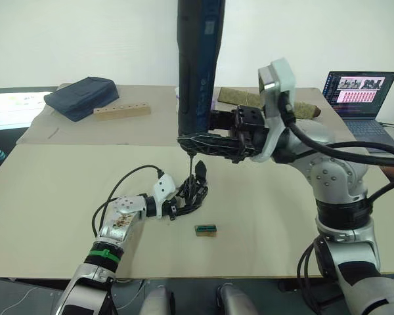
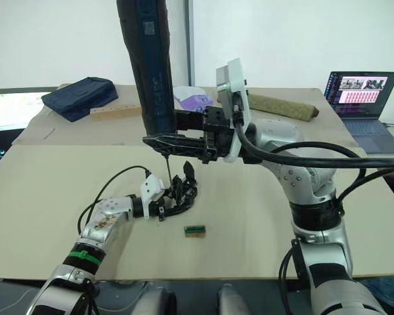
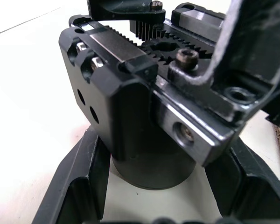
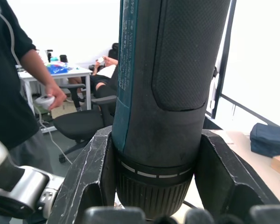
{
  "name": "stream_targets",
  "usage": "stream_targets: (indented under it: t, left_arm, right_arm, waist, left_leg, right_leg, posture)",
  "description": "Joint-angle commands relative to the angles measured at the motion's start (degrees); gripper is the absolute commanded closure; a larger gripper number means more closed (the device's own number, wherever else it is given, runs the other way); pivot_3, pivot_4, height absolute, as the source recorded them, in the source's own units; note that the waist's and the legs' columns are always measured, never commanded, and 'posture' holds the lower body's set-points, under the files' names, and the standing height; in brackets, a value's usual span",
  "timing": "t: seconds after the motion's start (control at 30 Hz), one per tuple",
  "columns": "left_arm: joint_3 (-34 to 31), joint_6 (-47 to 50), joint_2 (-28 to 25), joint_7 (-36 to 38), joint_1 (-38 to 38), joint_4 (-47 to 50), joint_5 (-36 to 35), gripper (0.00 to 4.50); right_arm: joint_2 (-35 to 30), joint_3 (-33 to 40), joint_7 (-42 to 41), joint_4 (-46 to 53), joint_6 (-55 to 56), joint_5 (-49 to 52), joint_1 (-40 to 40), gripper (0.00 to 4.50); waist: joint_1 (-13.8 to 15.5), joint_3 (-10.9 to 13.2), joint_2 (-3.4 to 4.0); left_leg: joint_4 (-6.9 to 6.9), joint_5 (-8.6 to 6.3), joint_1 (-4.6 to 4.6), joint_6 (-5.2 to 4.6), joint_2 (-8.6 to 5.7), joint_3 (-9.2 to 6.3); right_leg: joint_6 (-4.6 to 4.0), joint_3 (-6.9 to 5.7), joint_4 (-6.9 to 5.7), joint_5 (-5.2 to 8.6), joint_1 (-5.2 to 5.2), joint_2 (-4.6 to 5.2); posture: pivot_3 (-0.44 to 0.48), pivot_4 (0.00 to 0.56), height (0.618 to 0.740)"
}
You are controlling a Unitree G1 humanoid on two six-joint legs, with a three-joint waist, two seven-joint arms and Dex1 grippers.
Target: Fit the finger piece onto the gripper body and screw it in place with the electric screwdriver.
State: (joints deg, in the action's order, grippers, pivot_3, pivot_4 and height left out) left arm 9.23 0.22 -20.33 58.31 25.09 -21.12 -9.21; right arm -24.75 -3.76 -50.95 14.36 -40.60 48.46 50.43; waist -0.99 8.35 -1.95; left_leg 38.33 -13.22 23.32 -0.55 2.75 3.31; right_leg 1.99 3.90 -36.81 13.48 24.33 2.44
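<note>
Both jaws are clamped: left gripper [image 1: 178, 209] pinning the gripper body [image 1: 196, 188], right gripper [image 1: 203, 141] squeezing the electric screwdriver [image 1: 198, 72] upright. I'd keep the bit dead vertical on the screw and the body from twisting.

The left arm enters from the lower left of the head view and reaches toward the centre, forearm lying low. The left gripper [image 1: 184, 200] sits just left of centre, its two black fingers [image 3: 79, 186] spread on either side of the round base of the gripper body [image 3: 149, 135] and pressed against it. The right arm rises from the lower right, bends at the elbow on the right side and reaches leftward across the middle. The right gripper [image 1: 200, 141], above centre, has its fingers [image 4: 91, 177] clamped on both sides of the upright electric screwdriver [image 1: 198, 65].
</note>
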Motion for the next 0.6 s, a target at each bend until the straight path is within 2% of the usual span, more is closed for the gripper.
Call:
stream_targets:
  t: [0.03,0.6]
  left_arm:
    - [0.47,0.49,-0.37,0.01,-1.0,-0.38,0.51,2.2]
    - [0.67,-0.2,-1.03,0.78,-1.7,-1.02,0.5,2.2]
  right_arm:
    - [1.79,0.98,0.09,0.26,2.58,-0.9,2.67,2.56]
    - [6.45,-2.7,-2.7,-4.77,8.76,-11.52,2.52,2.56]
  waist:
    - [-0.03,0.0,0.0]
    - [-0.13,0.0,0.0]
  left_leg:
    - [0.0,0.0,-0.01,0.0,0.0,0.0]
    - [-0.02,0.0,-0.01,0.0,0.0,0.01]
  right_leg:
    - [0.0,0.0,0.0,0.0,0.0,0.0]
    - [0.0,-0.01,-0.01,0.0,0.02,-0.01]
  posture:
    - [0.0,0.15,0.74]
    - [0.0,0.15,0.74]
